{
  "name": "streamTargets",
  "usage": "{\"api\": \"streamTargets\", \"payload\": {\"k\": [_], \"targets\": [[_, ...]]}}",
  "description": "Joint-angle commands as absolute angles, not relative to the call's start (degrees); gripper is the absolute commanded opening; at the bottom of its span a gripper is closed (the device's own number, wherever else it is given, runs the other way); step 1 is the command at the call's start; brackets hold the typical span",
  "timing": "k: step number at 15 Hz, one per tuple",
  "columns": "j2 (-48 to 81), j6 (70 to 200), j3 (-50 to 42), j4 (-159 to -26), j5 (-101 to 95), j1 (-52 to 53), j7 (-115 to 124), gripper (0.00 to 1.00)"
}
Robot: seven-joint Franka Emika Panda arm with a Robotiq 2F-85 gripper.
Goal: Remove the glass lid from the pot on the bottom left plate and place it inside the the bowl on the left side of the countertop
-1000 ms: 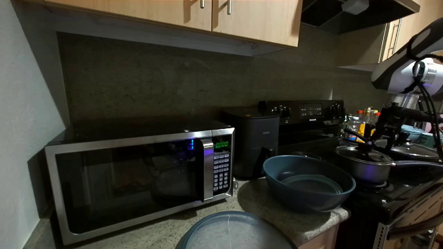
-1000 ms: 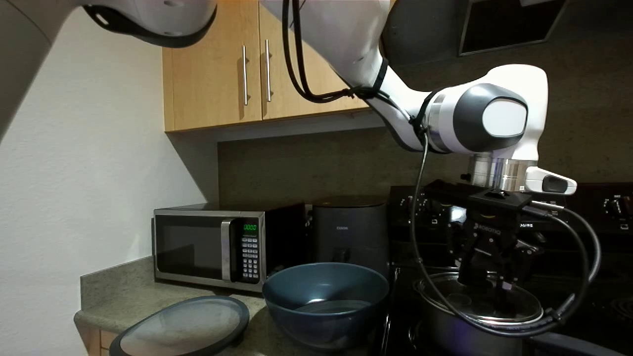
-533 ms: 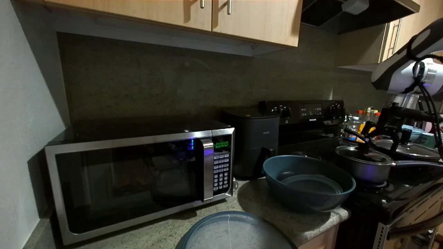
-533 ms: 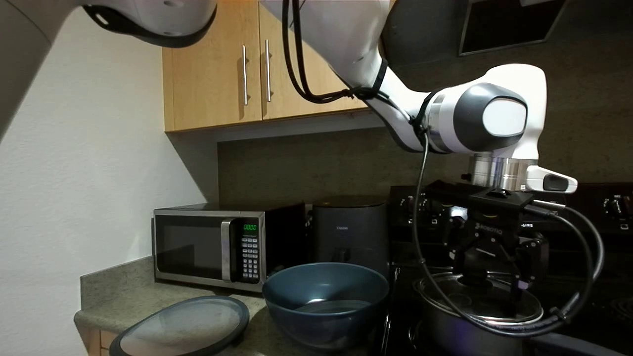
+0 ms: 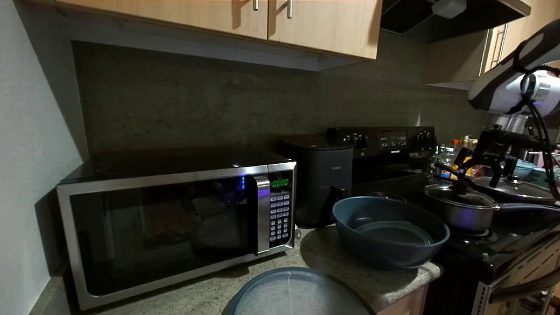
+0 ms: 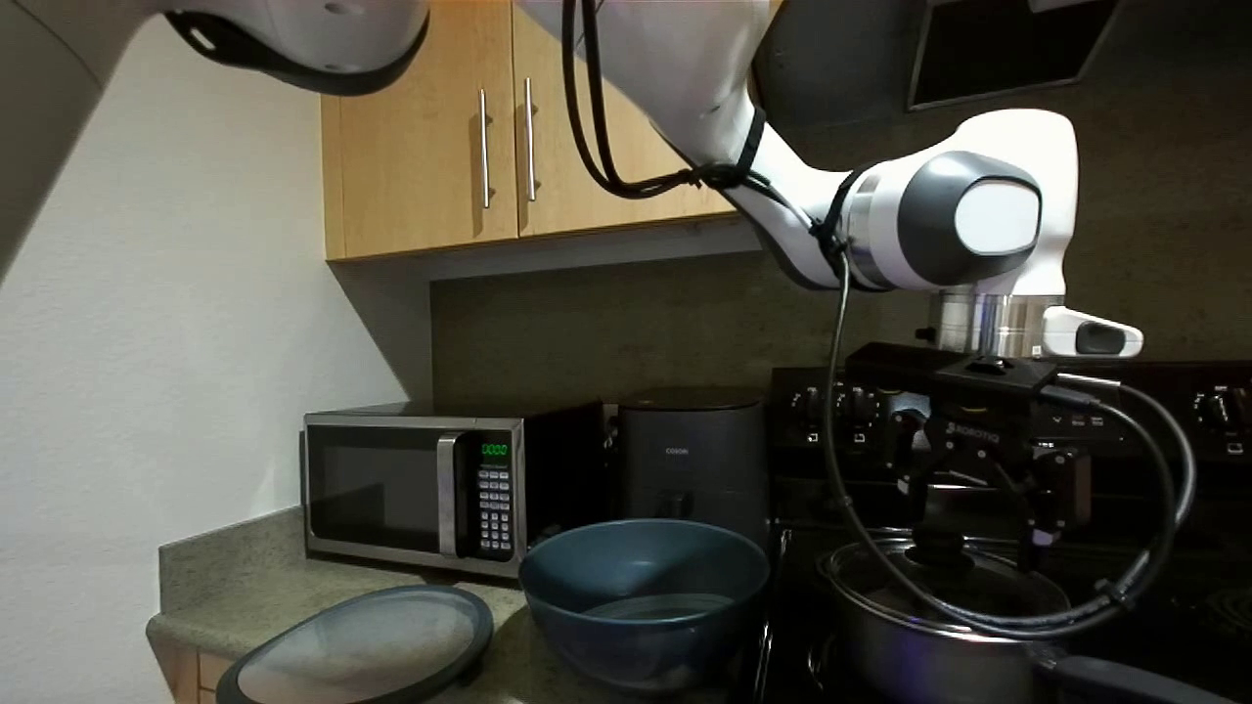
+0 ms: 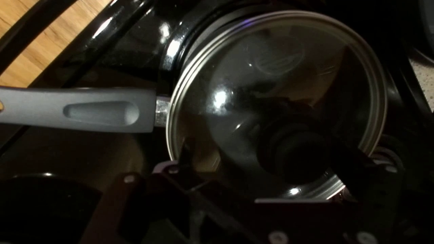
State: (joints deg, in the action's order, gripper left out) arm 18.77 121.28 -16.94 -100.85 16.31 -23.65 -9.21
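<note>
The round glass lid (image 7: pixel 234 81) with its metal rim and dark knob (image 6: pixel 939 553) sits on the pot (image 6: pixel 915 663); both also show in an exterior view as lid (image 5: pixel 470 199) and pot (image 5: pixel 466 218). My gripper (image 6: pixel 978 540) hangs pointing down over the lid, with its jaws spread wide and nothing gripped. In the wrist view the knob lies between the dark fingers, nearer the right one; shadow blurs the fingertips. The blue-grey bowl (image 5: pixel 389 253), also the bowl (image 6: pixel 636 645), stands on the countertop (image 6: pixel 254 598) beside the stove; its visible inside holds no lid.
A flat round pale cover with a blue-grey rim (image 6: pixel 367 650) lies in front of the bowl. The microwave (image 6: pixel 411 489) and black air fryer (image 6: pixel 694 460) stand behind. A second lidded pan (image 5: pixel 525 190) sits farther along the stove. The pot's grey handle (image 7: pixel 98 108) sticks out sideways.
My gripper has opened from a narrower stance around the knob and then risen a little. The lid has stayed on the pot. The bowl has not moved.
</note>
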Motion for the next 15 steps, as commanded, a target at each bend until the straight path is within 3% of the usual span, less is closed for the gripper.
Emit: {"api": "streamTargets", "payload": {"k": [1, 15], "targets": [[19.8, 122.3, -16.0, -98.7, 16.9, -24.1, -8.1, 1.0], [22.5, 116.6, -12.9, -94.0, 16.9, -25.1, -16.3, 1.0]]}}
